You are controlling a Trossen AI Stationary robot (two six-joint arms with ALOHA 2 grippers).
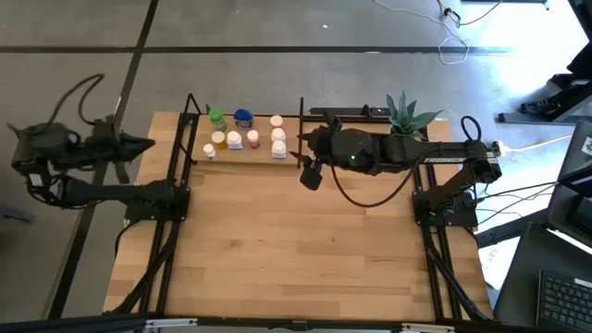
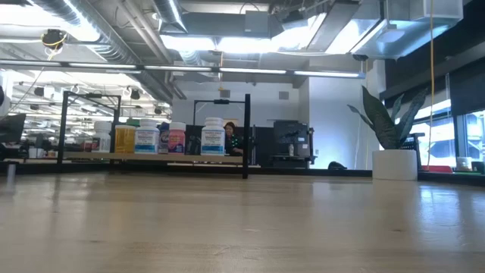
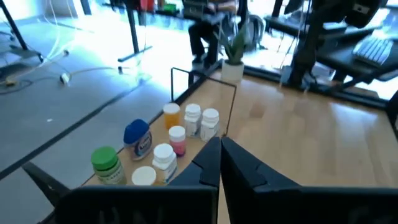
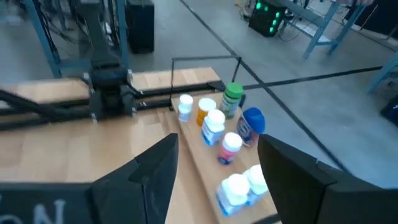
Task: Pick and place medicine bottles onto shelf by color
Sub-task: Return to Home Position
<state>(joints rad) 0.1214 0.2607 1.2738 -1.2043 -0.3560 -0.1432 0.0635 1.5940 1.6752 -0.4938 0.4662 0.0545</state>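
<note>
The shelf (image 1: pixel 262 157), a light-wood board with black posts, stands at the table's far edge. Several medicine bottles stand upright on it on their bases: a green one (image 1: pixel 215 118), a blue one (image 1: pixel 242 117), an orange one (image 1: pixel 219 138), a pink one (image 1: pixel 252 139) and white ones (image 1: pixel 277 137). They also show in the right wrist view (image 4: pixel 214 127) and the low view (image 2: pixel 148 139). My right gripper (image 1: pixel 310 173) (image 4: pixel 217 143) is open and empty, just right of the shelf. My left gripper (image 1: pixel 146 145) (image 3: pixel 221 146) is shut and empty, off the table's left edge.
A potted green plant (image 1: pixel 407 116) stands at the far right, behind my right arm. The wooden tabletop (image 1: pixel 296 250) stretches in front of the shelf. A person (image 2: pixel 229 136) sits in the room beyond the shelf. A laptop (image 1: pixel 564 296) lies right of the table.
</note>
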